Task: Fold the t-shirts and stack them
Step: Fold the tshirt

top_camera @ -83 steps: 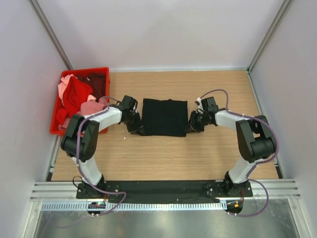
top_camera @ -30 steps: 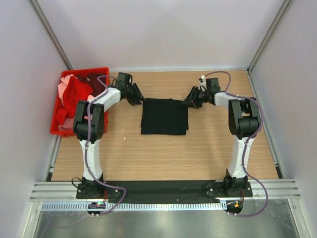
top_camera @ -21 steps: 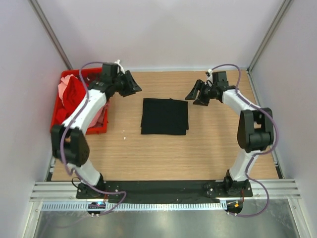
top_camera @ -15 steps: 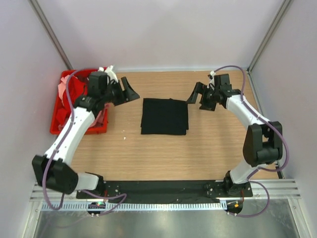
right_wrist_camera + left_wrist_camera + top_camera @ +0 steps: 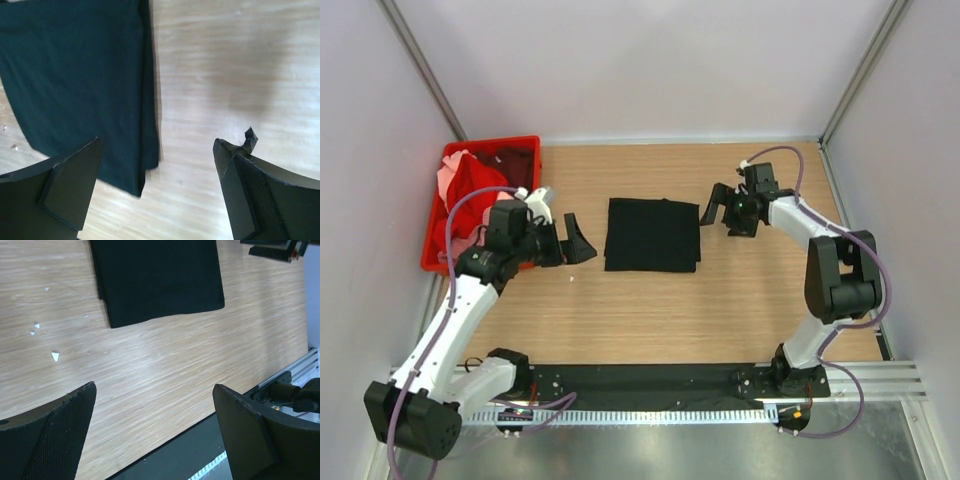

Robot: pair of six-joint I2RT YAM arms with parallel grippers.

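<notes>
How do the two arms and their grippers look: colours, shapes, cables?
The two are alike. The left arm and the right arm have white links, black joints and black bases. A thin purple cable loops loosely along each arm. The left gripper and the right gripper are black, each with two broad wedge-shaped fingers that have a finely dotted inner face. No markings are readable.
</notes>
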